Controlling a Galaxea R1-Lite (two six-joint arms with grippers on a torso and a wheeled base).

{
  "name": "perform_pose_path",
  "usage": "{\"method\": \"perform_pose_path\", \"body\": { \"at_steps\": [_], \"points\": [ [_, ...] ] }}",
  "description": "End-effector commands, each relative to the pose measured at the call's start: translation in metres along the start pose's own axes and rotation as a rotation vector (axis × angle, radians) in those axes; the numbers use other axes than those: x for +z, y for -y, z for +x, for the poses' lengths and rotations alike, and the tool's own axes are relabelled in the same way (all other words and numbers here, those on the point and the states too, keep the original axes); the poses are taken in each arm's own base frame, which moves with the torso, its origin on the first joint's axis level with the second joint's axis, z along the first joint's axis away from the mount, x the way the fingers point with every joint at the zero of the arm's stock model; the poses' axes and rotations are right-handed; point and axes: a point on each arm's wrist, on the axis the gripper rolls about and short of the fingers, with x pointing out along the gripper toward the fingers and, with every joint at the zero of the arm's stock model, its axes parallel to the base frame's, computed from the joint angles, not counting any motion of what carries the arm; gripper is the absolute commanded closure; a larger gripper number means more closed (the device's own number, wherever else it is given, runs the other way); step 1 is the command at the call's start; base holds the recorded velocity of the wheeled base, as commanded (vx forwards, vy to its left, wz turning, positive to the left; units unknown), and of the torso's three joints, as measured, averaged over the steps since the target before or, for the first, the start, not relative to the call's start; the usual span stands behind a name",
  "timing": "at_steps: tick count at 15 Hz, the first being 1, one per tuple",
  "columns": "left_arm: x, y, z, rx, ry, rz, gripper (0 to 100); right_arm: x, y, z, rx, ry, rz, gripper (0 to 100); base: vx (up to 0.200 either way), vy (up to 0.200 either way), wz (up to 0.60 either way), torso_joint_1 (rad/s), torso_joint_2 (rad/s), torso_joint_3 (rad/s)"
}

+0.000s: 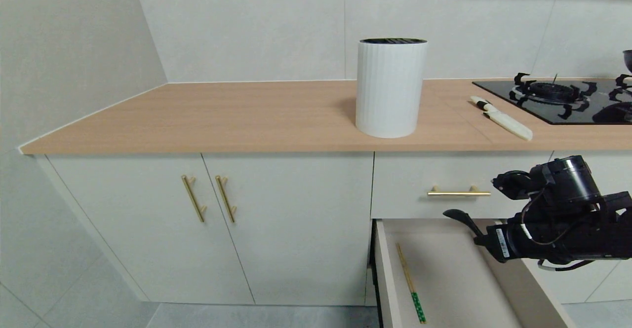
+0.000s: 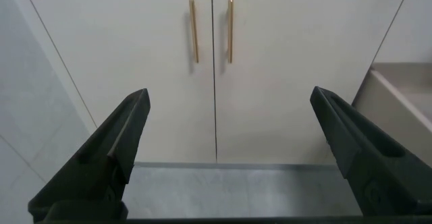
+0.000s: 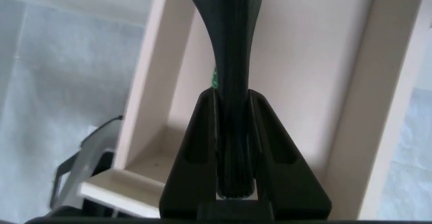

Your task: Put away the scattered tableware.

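My right gripper (image 1: pixel 483 239) is shut on a black spoon-like utensil (image 1: pixel 459 216), holding it above the open drawer (image 1: pixel 385 268). In the right wrist view the utensil (image 3: pixel 228 21) runs out between the fingers (image 3: pixel 196 136) over the drawer floor (image 3: pixel 317 82). A pair of wooden chopsticks with green ends (image 1: pixel 410 282) lies in the drawer near its left wall. On the wooden counter, a knife with a cream blade (image 1: pixel 501 118) lies beside the stove. My left gripper (image 2: pixel 229 150) hangs open and empty, low in front of the cabinet doors.
A tall white ribbed holder with a slotted black top (image 1: pixel 391 88) stands on the counter (image 1: pixel 222 120). A black gas stove (image 1: pixel 558 98) is at the right. Below are two cabinet doors with gold handles (image 1: pixel 207 198) and a shut drawer with a gold bar handle (image 1: pixel 459 193).
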Motion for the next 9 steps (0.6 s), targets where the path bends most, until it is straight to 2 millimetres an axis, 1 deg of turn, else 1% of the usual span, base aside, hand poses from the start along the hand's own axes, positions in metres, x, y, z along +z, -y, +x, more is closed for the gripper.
{"method": "perform_pose_path", "body": {
  "at_steps": [1,5,7,9],
  "points": [
    [-0.0003,0.0000,0.0001,0.000,0.000,0.000,0,-0.0021,0.0007,0.0061,-0.001,-0.022,-0.001,100,0.000,0.000,0.00,-0.159,0.46,0.295],
    [-0.0003,0.0000,0.0001,0.000,0.000,0.000,0,-0.0006,0.0010,0.0074,-0.012,-0.007,-0.003,100,0.000,0.000,0.00,-0.141,0.45,0.309],
    [-0.0003,0.0000,0.0001,0.000,0.000,0.000,0,-0.0025,0.0013,0.0089,-0.013,-0.015,-0.003,100,0.000,0.000,0.00,-0.102,0.41,0.293],
    [0.0002,0.0000,0.0000,0.000,0.001,0.000,0,-0.0025,0.0018,0.0127,-0.019,-0.017,-0.003,100,0.000,0.000,0.00,-0.041,0.15,0.105]
  ]
}}
